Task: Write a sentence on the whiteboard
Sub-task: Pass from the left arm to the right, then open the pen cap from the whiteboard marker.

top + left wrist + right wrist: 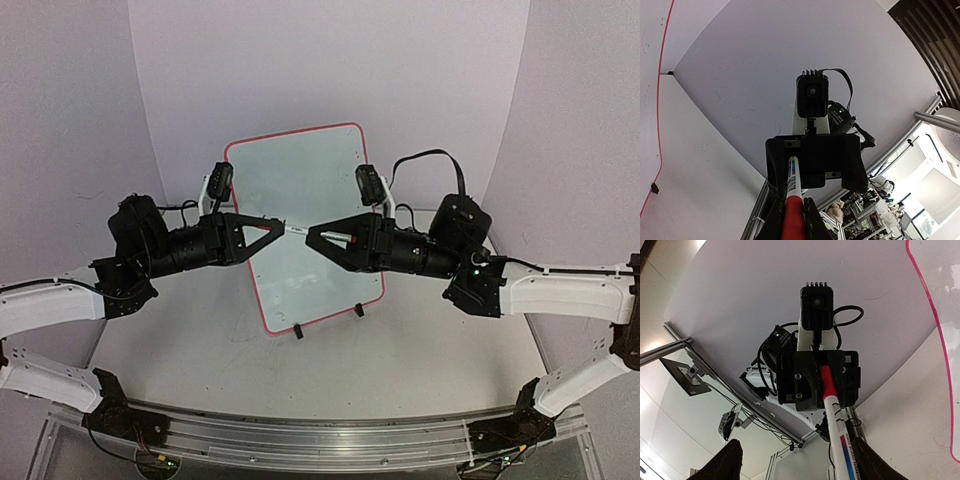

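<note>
Red-rimmed, the whiteboard (pixel 300 180) leans propped at the middle of the table (pixel 430 350). In front of it the left end effector (pixel 278 227) is clenched on the marker's (pixel 293 230) red end. The right end effector (pixel 312 237) meets it tip to tip, fingers spread wide around the white barrel.

A slim marker (pixel 294 229), white barrel and red end, hangs level above the pale table (pixel 420 350). A curved white backdrop (pixel 330 60) wraps around behind, and a metal rail (pixel 330 440) runs along the near edge. Beyond it, the room's clutter (pixel 855 210) is too blurred to name, perhaps shelves.
</note>
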### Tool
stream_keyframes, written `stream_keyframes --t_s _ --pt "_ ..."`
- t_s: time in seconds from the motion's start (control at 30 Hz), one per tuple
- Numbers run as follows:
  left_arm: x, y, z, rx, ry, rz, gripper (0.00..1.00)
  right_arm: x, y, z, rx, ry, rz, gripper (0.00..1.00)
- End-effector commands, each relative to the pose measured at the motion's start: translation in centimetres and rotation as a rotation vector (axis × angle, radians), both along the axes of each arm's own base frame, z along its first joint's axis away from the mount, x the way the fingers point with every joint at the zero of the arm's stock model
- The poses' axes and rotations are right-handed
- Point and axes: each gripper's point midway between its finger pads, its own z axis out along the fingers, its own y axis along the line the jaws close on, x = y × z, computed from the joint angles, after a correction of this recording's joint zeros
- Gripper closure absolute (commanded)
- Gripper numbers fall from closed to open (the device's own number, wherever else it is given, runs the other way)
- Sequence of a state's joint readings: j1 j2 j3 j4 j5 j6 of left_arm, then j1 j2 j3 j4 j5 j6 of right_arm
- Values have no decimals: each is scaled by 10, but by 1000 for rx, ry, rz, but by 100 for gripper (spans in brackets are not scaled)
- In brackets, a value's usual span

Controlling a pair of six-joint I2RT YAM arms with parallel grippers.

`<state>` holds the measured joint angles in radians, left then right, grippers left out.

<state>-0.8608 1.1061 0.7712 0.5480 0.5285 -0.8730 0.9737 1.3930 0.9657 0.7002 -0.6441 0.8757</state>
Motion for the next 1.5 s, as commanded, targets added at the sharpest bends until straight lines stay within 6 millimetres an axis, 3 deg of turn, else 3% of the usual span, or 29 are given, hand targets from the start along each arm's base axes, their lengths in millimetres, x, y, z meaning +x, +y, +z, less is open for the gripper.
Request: stream_keyframes --t_s 0.0,0.4,0.73,0.87,1.17,1.33,1.47 --pt "1 -5 1 8 9 -20 100 -2 -1 28 73 -46 18 32" --pt "4 -14 -8 34 33 -39 100 2 3 25 66 -41 12 42" --pt "3 -14 -10 39 41 -48 100 6 4 21 62 -29 -10 73" --pt "2 -12 -10 36 44 -47 100 9 3 19 62 -24 -33 79" --pt "0 -8 -11 26 56 -37 100 13 1 18 67 -14 -59 80" --pt "1 -7 -13 23 65 -35 100 14 1 16 64 -7 -61 87" --pt "2 -5 -14 19 67 -23 100 17 1 10 54 4 -77 100"
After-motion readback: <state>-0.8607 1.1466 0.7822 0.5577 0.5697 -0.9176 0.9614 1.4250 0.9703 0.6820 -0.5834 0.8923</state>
